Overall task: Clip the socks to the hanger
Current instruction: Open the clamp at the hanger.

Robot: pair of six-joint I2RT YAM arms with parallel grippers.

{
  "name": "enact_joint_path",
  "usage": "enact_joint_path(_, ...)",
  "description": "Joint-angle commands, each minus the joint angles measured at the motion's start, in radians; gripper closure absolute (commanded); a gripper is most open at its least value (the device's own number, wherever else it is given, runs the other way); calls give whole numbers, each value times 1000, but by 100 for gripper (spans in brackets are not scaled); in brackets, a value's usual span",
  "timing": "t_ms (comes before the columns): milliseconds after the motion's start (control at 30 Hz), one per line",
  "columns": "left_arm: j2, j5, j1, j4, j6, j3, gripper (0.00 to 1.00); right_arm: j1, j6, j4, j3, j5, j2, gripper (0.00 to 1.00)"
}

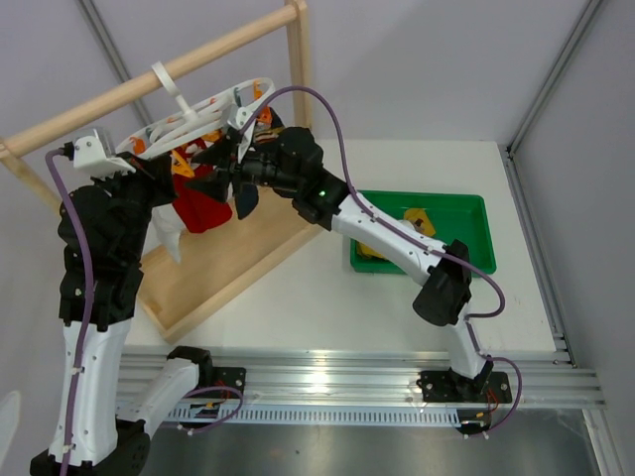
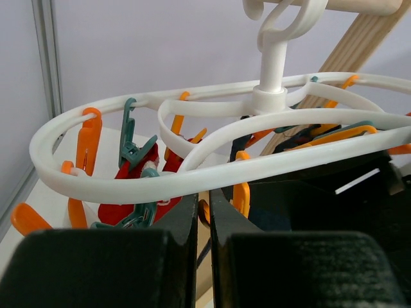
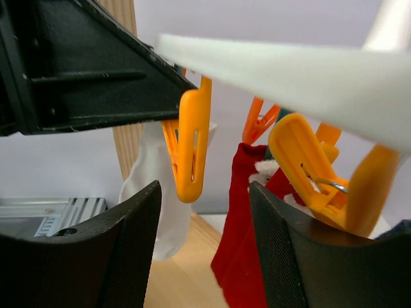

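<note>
White counter (image 1: 327,317), grey walls (image 1: 427,59). My left end effector (image 2: 203,199) is shut just below hanger (image 2: 128,186) rim; right end effector (image 3: 204,189) apart around peg (image 3: 191,147).

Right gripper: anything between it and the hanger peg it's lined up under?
Nothing visible. The right gripper is open and empty, and the orange peg hangs from the hanger rim into the gap between its fingers. The left gripper sits at the rim close beside that peg, not in the path.

White table (image 1: 327,297) bearing wooden rack tray (image 1: 218,270) and green bin (image 1: 437,198)
</note>
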Motion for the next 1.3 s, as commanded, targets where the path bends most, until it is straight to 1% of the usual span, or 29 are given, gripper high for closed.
enact_joint_path(0, 4, 93, -2, 56, 6, -4, 95, 3, 30, 13, 56, -35, 14, 40)
enact_joint_path(233, 0, 99, -2, 56, 5, -10, 95, 1, 38, 33, 59, -49, 14, 46)
enact_joint_path(400, 3, 93, -2, 58, 11, -17, 95, 1, 39, 33, 54, -66, 1, 47)
enact_joint_path(567, -2, 94, -2, 58, 8, -17, 95, 3, 50, 43, 54, -75, -2, 53)
enact_joint_path(767, -8, 99, -2, 50, 8, -14, 95, 5, 61, 58, 56, -89, -3, 64)
enact_joint_path(800, -10, 99, -4, 48, 6, -14, 94, 5, 61, 59, 56, -89, -3, 68)
enact_joint_path(867, -11, 99, -2, 47, 2, -14, 92, 6, 59, 59, 56, -92, -6, 73)
enact_joint_path(900, -13, 99, -2, 45, 0, -17, 91, 6, 59, 58, 56, -94, -8, 79)
enact_joint_path(933, -14, 99, -2, 42, -6, -17, 86, 8, 59, 56, 56, -91, -8, 82)
enact_joint_path(967, -16, 99, -2, 41, -11, -14, 82, 8, 58, 53, 56, -87, -11, 85)
enact_joint_path(1000, -17, 97, -2, 36, -14, -16, 80, 8, 56, 52, 54, -86, -10, 89)
enact_joint_path(1100, -23, 82, -2, 19, -44, -1, 69, 9, 49, 47, 54, -75, -9, 96)
enact_joint_path(1133, -26, 76, -2, -1, -64, 9, 57, 12, 44, 43, 54, -72, -11, 97)
enact_joint_path(1167, -26, 68, -2, -11, -75, 21, 50, 14, 38, 40, 54, -61, -10, 98)
enact_joint_path(1200, -28, 62, -2, -22, -89, 33, 41, 14, 23, 36, 54, -54, -9, 99)
enact_joint_path(1267, -29, 41, -2, -68, -141, 45, 33, 23, 4, 24, 56, -28, -11, 100)
